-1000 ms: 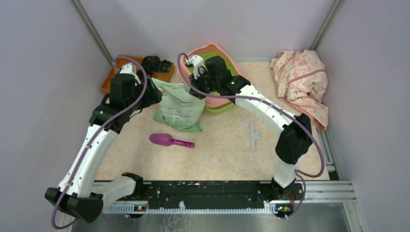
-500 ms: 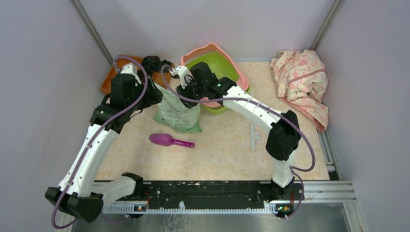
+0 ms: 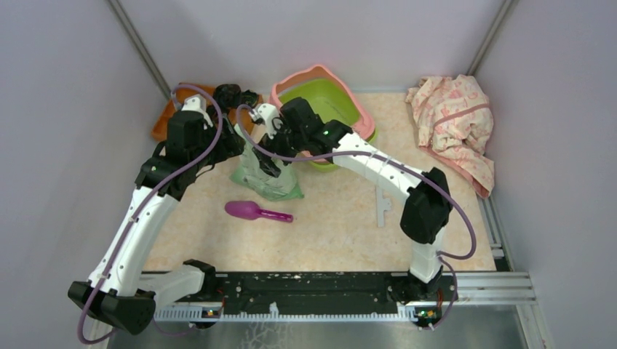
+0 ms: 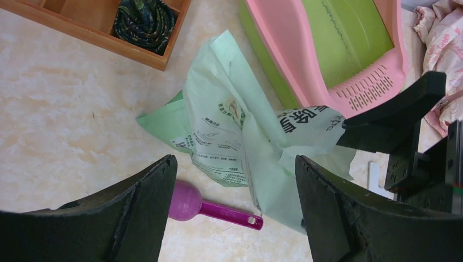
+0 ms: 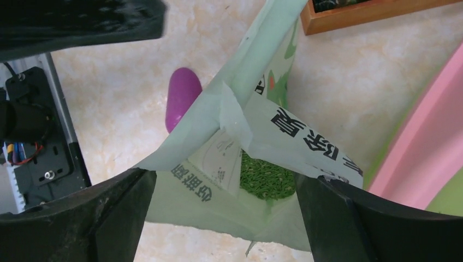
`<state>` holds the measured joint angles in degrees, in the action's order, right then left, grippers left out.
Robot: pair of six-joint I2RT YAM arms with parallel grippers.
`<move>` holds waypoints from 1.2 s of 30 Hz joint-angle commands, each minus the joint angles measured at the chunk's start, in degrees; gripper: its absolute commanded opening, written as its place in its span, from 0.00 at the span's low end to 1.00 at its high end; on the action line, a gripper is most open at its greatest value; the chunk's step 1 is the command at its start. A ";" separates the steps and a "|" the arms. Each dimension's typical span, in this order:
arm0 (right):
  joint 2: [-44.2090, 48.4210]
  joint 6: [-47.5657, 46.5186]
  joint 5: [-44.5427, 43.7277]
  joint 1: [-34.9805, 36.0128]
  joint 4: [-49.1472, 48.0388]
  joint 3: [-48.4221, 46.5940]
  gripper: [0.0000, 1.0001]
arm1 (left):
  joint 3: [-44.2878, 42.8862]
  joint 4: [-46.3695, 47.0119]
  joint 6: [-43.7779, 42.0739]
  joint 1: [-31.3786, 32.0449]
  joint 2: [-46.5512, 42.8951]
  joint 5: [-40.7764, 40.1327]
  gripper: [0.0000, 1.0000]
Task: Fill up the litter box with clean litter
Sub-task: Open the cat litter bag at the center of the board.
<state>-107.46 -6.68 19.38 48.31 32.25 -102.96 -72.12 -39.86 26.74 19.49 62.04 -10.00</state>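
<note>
The litter box [image 3: 313, 73], a lime green basin with a pink rim, stands at the back centre and shows bare green plastic; its slotted grate [image 4: 371, 90] is at the front right end. A pale green printed bag [image 3: 265, 171] stands bunched just left of it. Green litter [image 5: 267, 177] shows inside the bag's torn mouth. My right gripper [image 5: 224, 177] is open wide, its fingers on either side of that mouth. My left gripper [image 4: 235, 164] hangs open above the bag's left side, nothing between its fingers.
A purple scoop [image 3: 255, 211] lies on the table just in front of the bag. An orange-brown wooden tray [image 3: 164, 120] with a dark bundle [image 4: 144, 16] sits at the back left. A pink floral cloth [image 3: 455, 120] lies back right. A grey flat piece [image 3: 381, 203] lies right of centre.
My right arm swung left from over the litter box to the bag, and its jaws went from shut to open. The bag bunched up narrower. The left arm stayed put.
</note>
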 commanded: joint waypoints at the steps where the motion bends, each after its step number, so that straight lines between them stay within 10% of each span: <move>1: 4.74 -0.22 1.06 2.69 -3.67 3.44 0.98 | -0.66 1.00 -0.81 -0.15 0.01 -0.51 0.85; 11: -0.38 0.61 -5.25 6.25 -2.95 2.86 0.92 | -0.61 0.05 -0.99 -0.24 -1.07 -1.57 0.85; 18: -1.55 3.16 -9.24 7.76 -1.92 3.68 0.57 | 0.53 0.05 -0.91 -0.58 -2.01 -2.04 0.86; 24: 0.53 5.60 -10.75 8.47 -6.14 10.90 0.83 | 1.93 0.24 -0.88 -0.94 -2.77 -2.13 0.86; 36: 3.33 10.96 -20.39 7.26 -22.17 28.77 0.83 | 3.00 0.78 -0.74 -1.39 -3.29 -1.45 0.86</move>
<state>-104.66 1.10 5.63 56.60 12.51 -78.00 -69.52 -40.64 26.02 18.46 59.70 -11.55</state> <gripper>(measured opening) 0.834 0.859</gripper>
